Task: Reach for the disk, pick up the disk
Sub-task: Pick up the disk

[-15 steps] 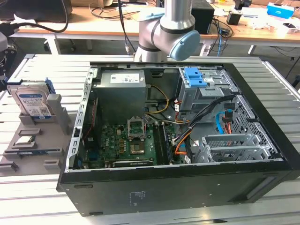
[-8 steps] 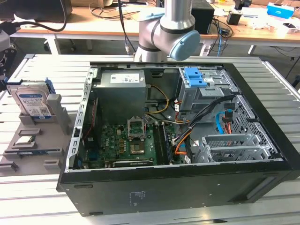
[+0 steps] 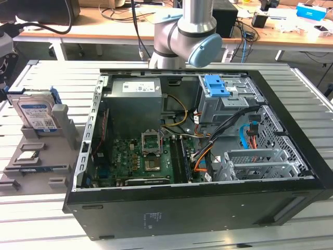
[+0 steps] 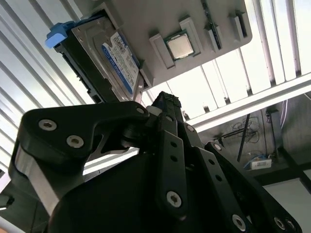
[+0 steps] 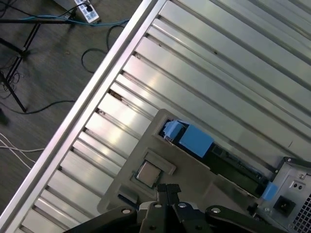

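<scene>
One disk [image 3: 37,112] stands on edge in a slot of the grey holder [image 3: 57,169], which lies on the slatted metal table [image 3: 47,219] at the exterior view's left, just beside the open computer case [image 3: 208,208]. Its labelled face is turned toward the exterior camera. A small processor chip [image 3: 28,156] sits in another seat of the same holder, near the disk but not touching it.

In both wrist views the claw [image 5: 167,190] hangs well above the holder. Its fingers are pressed together with nothing between them, and it touches nothing. In the second wrist view the tips point down toward the holder between disk and chip.

The disk looks stiff and dense, likely heavy for its size. Its metal faces and glossy label should be slippery, and it would take a knock or a drop badly.

The blue caddy [image 5: 194,140] round it is thinner plastic and may flex, so it seems a poor place to squeeze. The exposed upper part, standing clear of the slot, looks like the better hold, pinched across the two broad flat faces.
</scene>
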`<state>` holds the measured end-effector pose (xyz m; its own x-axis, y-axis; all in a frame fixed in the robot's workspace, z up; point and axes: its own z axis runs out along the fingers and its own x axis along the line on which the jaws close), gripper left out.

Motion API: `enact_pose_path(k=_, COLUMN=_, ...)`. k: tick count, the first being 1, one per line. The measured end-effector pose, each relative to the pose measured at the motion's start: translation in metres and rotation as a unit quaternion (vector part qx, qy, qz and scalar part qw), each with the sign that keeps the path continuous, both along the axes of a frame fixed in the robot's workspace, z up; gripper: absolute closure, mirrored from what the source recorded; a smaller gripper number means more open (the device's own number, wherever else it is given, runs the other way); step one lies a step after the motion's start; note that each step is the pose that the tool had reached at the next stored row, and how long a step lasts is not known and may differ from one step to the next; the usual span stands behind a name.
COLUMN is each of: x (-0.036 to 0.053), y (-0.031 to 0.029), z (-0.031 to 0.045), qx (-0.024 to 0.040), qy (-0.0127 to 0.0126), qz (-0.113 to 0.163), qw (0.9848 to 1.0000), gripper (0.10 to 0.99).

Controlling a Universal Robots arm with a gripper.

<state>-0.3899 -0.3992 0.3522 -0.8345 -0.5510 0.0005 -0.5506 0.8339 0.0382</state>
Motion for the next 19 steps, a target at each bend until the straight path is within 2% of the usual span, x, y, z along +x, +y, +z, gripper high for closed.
enact_pose_path(k=15, x=0.0, y=0.0, z=0.0, qx=0.0, qy=0.0, qz=0.045, qw=0.999, gripper=0.98)
enact_pose_path(k=16, x=0.0, y=0.0, z=0.0, qx=0.0, qy=0.0, qz=0.057, qw=0.9984, gripper=0.98)
enact_pose_path(k=19, x=0.0, y=0.0, z=0.0, qx=0.0, qy=0.0, qz=0.066, qw=0.9978, gripper=0.98)
